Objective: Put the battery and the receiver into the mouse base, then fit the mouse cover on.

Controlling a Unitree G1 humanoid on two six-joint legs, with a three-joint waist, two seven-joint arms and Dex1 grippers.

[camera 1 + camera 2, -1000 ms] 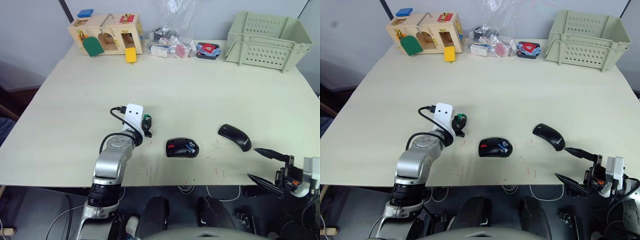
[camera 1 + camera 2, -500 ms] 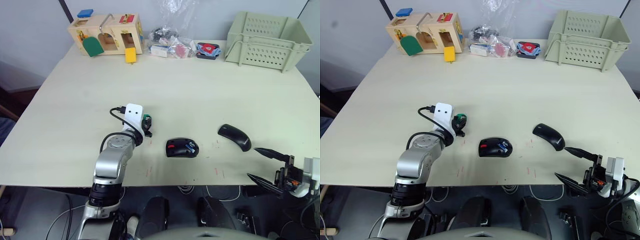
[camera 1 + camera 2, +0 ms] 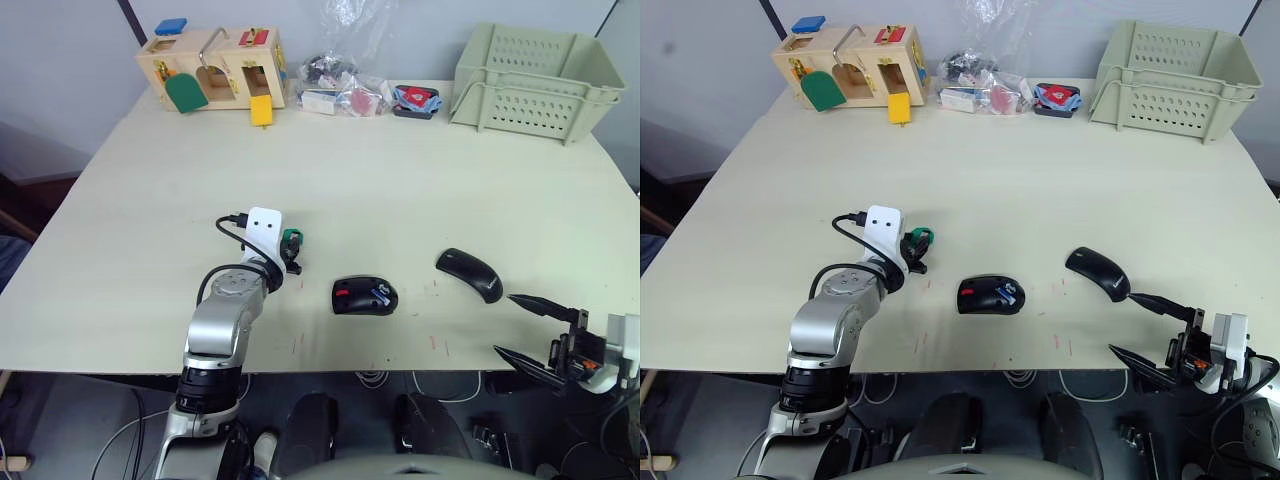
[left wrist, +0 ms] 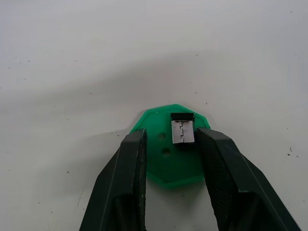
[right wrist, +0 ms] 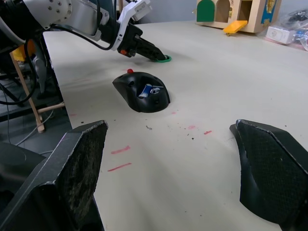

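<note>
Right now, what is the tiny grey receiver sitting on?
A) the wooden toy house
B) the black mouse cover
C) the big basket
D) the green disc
D: the receiver lies on the green disc, between the open fingers of the left tool.

My left gripper (image 4: 169,144) is down over the disc (image 4: 169,155), one finger either side of the receiver (image 4: 183,130) lying on it. To the right of that sits the base (image 3: 365,296), with the battery (image 5: 146,90) in it, near the table's (image 3: 400,190) front edge. Further right lies the cover (image 3: 469,274), apart from the base. My right gripper (image 3: 528,327) hangs off the front edge, just before the cover (fingers spread wide). Along the back edge: toy box (image 3: 213,65) at left, bags (image 3: 340,88) in the middle, basket (image 3: 533,80) at right.
</note>
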